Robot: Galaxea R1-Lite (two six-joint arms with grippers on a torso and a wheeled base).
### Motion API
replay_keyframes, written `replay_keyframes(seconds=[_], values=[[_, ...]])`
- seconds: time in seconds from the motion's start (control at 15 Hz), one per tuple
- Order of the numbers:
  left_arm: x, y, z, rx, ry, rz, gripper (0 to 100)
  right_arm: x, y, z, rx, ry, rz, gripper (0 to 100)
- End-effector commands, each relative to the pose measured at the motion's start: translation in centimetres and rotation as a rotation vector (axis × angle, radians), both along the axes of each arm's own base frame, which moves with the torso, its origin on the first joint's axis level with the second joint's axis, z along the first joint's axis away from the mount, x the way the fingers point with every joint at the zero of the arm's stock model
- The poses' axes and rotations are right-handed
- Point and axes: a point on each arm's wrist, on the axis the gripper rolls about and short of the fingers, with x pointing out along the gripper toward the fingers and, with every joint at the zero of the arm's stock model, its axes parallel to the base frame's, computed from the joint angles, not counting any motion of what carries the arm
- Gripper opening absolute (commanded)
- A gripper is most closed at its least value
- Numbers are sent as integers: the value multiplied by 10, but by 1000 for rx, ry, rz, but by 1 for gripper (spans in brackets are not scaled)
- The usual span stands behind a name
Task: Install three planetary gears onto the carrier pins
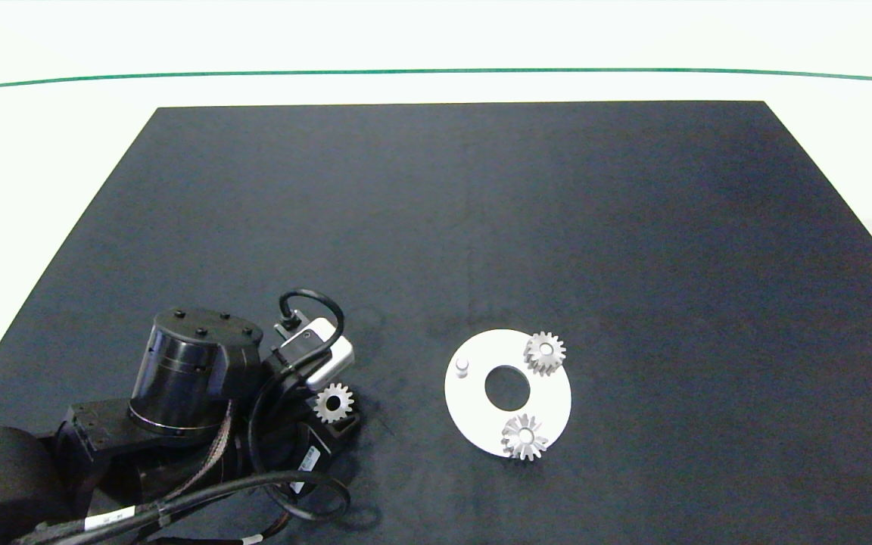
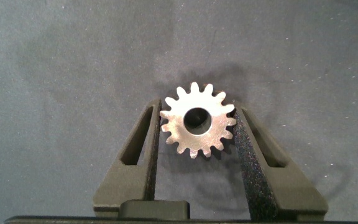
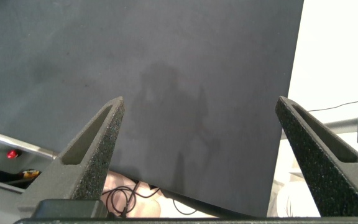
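A white disc (image 1: 474,412) lies on the black mat, right of centre near the front. Two planetary gears (image 1: 545,353) (image 1: 524,437) sit on carrier pins at its far right and near edge. The third carrier pin (image 1: 462,366), on the disc's left side, is bare. My left gripper (image 2: 197,111) is shut on the third planetary gear (image 2: 197,120), its fingers (image 2: 143,146) pressing the teeth from both sides. In the head view this gear (image 1: 334,403) is left of the disc, over the mat. My right gripper (image 3: 201,102) stands open and holds nothing, out of the head view.
The left arm (image 1: 194,378) fills the front left corner with its cables. The black mat (image 1: 481,212) covers the white table. The right wrist view shows the mat's edge (image 3: 288,124) with white surface and cables beyond it.
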Motion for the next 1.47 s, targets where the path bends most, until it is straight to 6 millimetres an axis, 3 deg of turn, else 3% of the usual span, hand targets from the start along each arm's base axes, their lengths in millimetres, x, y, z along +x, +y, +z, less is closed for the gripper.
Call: replay_keyframes(seconds=[0.07,0.27,0.8,0.93,1.13,1.47], values=[[-3,0,2,-3,-5,-5,0,0,0,0,-4,4,-1,100],[-11,-15,7,-22,-18,-73,0,0,0,0,-5,5,-1,100],[-9,-55,75,-15,-50,-135,0,1,0,0,-7,9,-1,100],[-5,-72,79,-17,-53,-163,0,1,1,2,-6,7,-1,100],[1,-95,69,37,-48,-161,0,1,0,2,-5,5,-1,100],[6,-108,65,54,-45,-174,0,1,0,3,-6,4,1,100]])
